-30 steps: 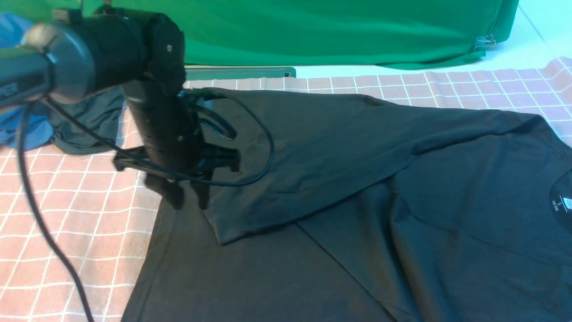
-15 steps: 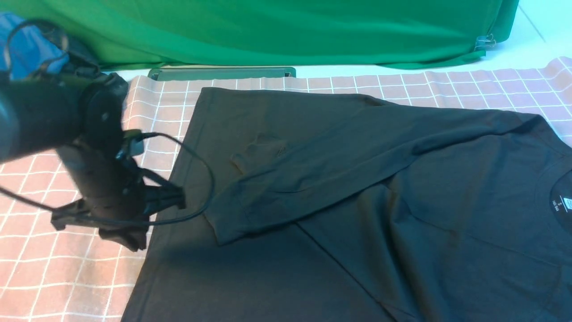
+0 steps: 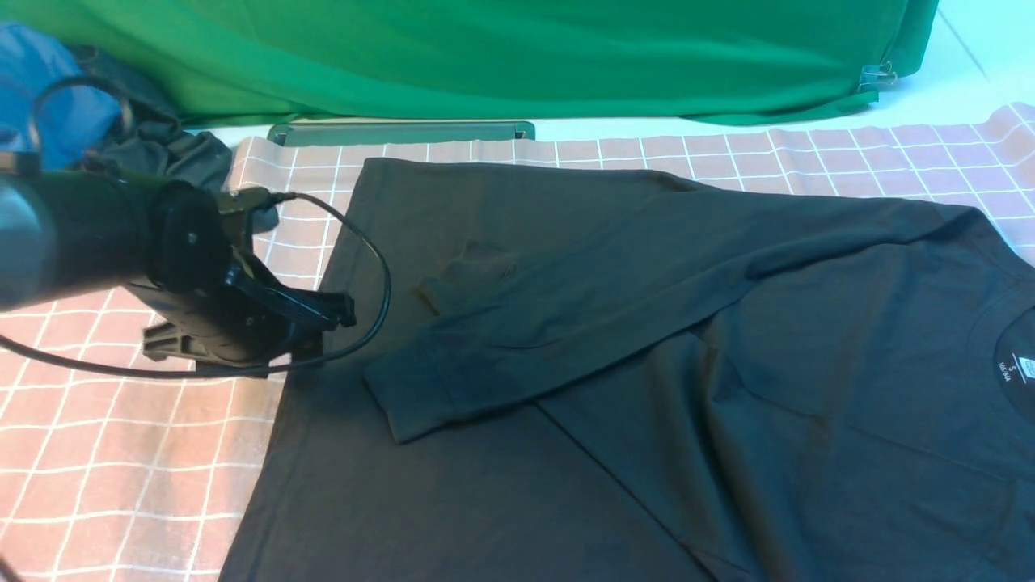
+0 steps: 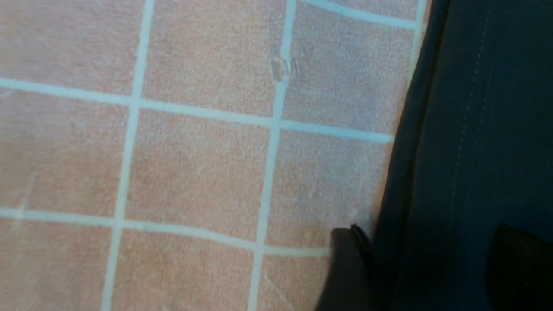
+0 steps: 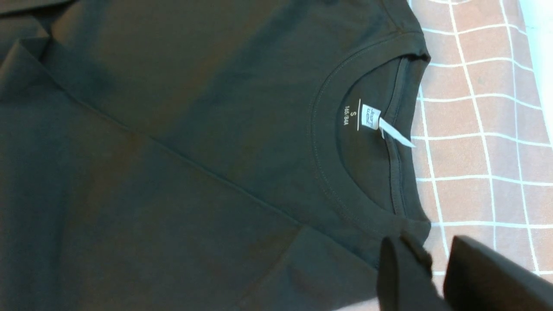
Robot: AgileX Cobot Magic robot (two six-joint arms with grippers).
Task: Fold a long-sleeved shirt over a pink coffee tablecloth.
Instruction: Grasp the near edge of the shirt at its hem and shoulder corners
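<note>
The long-sleeved shirt (image 3: 647, 364) lies flat and black on the pink coffee tablecloth (image 3: 121, 453). One sleeve is folded slantwise across its body, with the cuff (image 3: 396, 404) toward the left. The collar with its white label (image 5: 371, 116) points right. My left gripper (image 3: 283, 356) sits low at the shirt's left hem. Its jaws stand wide apart there, one finger (image 4: 345, 268) over the pink cloth and the other over the black hem (image 4: 453, 151); left gripper (image 4: 432, 268). My right gripper (image 5: 436, 276) hovers by the shoulder beside the collar, slightly open, pink cloth showing in the gap. It is outside the front view.
A green cloth (image 3: 517, 56) hangs along the back. A blue garment (image 3: 48, 97) and a small dark garment (image 3: 174, 153) are heaped at the far left. A flat dark-green strip (image 3: 404, 131) lies behind the tablecloth. The left arm's cable (image 3: 372, 267) loops over the shirt's left part.
The left arm has left the folded sleeve's cuff, swung out to the left and come down at the shirt's left hem. The shirt has not shifted.
</note>
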